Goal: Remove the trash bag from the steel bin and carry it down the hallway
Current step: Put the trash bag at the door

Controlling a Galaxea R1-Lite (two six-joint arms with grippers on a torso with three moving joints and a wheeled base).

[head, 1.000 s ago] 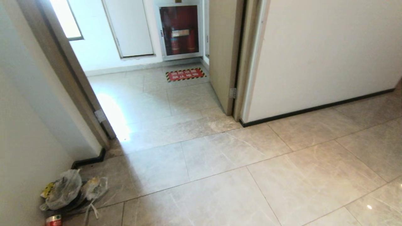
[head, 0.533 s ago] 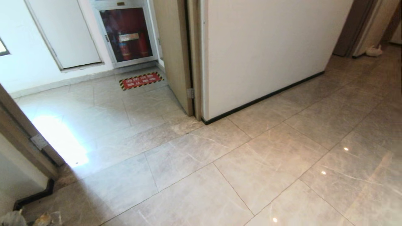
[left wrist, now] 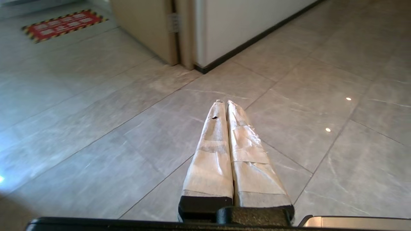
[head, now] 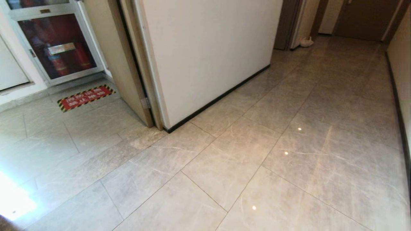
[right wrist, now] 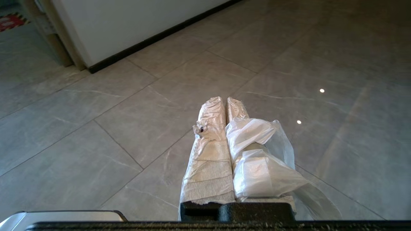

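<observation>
Down the hallway [head: 321, 106]: right gripper [right wrist: 226, 100] stays pinched on the bag [right wrist: 260, 154], left gripper [left wrist: 223, 102] shut empty; roll gently.

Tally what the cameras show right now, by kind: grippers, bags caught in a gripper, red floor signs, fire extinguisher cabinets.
Grippers: 2, the left gripper and the right gripper
Bags in a gripper: 1, the trash bag
Signs: 1, the red floor sign
Cabinets: 1, the fire extinguisher cabinet
Total: 5
</observation>
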